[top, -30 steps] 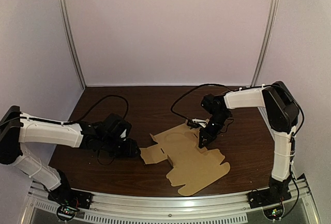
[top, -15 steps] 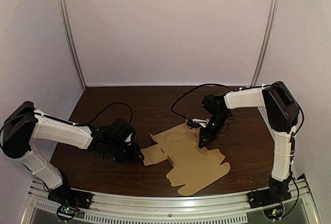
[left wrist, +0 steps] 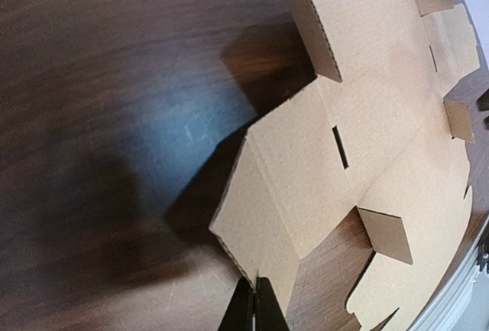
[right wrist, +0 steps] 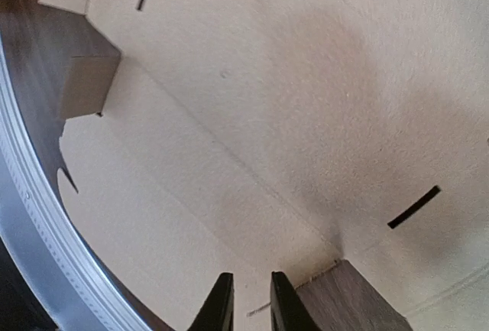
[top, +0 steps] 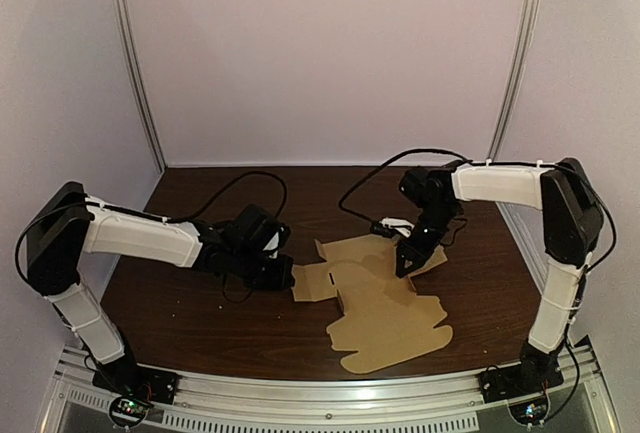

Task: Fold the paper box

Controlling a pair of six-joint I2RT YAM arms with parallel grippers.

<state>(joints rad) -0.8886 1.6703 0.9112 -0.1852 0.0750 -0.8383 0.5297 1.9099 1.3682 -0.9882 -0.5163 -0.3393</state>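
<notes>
Top external view, nearest first: a metal rail (top: 330, 400) runs along the table's (top: 200, 328) near edge with both arm bases on it; just beyond, the paper box (top: 385, 325) lies unfolded on the dark wood, a flat brown blank right of centre, its scalloped near end closest to the rail; further back the left gripper (top: 288, 275) sits at the blank's left flap and the right gripper (top: 403, 267) comes down on its far right part; black cables loop behind both wrists; pale walls close the back.

Left wrist view: the left gripper (left wrist: 254, 312) has its fingers nearly together, pinching the edge of a flap of the paper box (left wrist: 306, 155) that is lifted off the wood.

Right wrist view: the right gripper (right wrist: 248, 309) is narrow, a slim gap between its fingers, low over the paper box (right wrist: 252, 102) beside a notch; whether it pinches the sheet I cannot tell.
</notes>
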